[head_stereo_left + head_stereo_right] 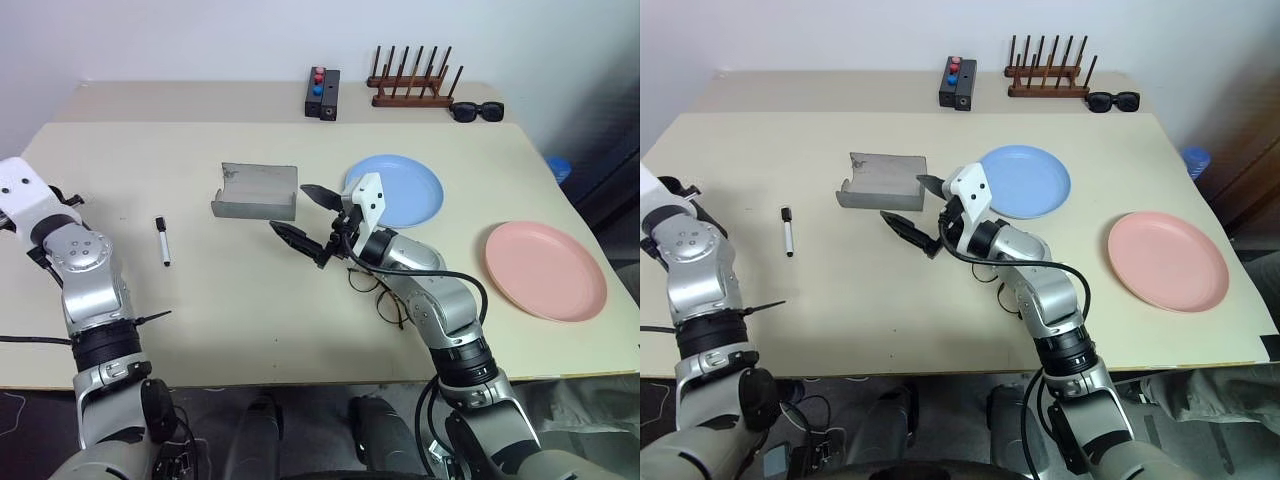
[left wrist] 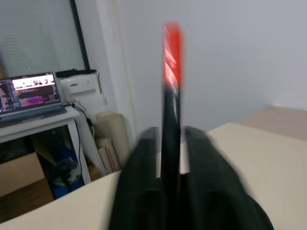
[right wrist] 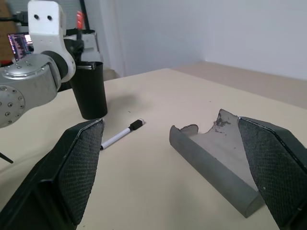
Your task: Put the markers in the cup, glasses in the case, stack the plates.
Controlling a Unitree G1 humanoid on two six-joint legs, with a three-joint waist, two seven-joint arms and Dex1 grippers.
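Your right pincer (image 1: 303, 215) stands wide apart over the desk (image 1: 250, 300), empty, its tips just beside the open grey case (image 1: 255, 191). The glasses (image 1: 385, 295) lie under that forearm. Your left pincer (image 2: 168, 191) has the red-ended black marker (image 2: 171, 96) upright between its fingers above the black cup (image 3: 90, 89); whether they clamp it you cannot tell. The white marker (image 1: 162, 240) lies near the cup. No writing is readable.
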